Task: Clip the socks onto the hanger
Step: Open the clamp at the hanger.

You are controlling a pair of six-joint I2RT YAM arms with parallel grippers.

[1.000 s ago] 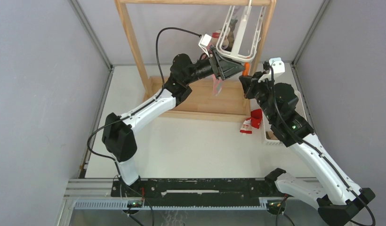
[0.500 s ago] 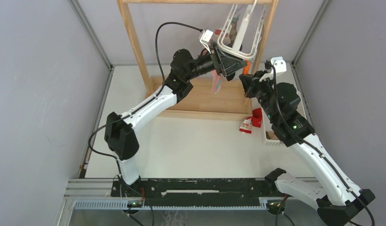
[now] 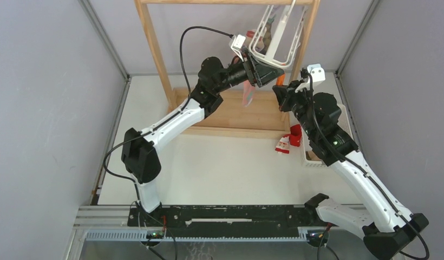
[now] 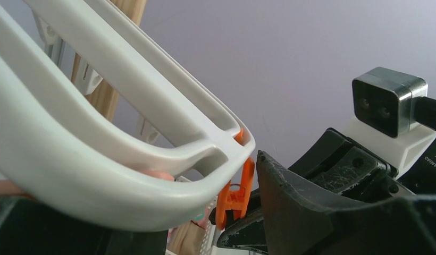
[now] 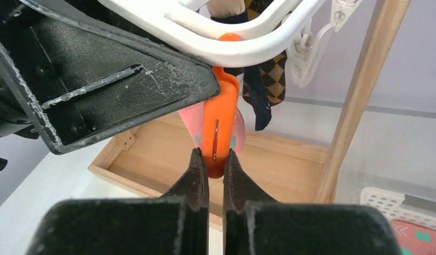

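Right gripper [image 5: 214, 162] is pinched tight on the bottom end of the orange clip [image 5: 221, 114] dangling from the hanger [image 5: 242, 48]. Left gripper [image 3: 265, 74] sits partly spread at the frame's corner. Whether it's actually gripping, can't tell. Pink sock [image 5: 238, 125] hangs just behind the clip, dark sock [image 5: 257, 98] further back, wooden rack [image 5: 365, 90] post off to the right. Lettering on the arm is too small to read.

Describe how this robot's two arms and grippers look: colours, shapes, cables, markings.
The left arm and right arm have white links and bulky black joints. A black cable loops off the left. Fingers are black, wedge-shaped, scuffed; camera mounts white.
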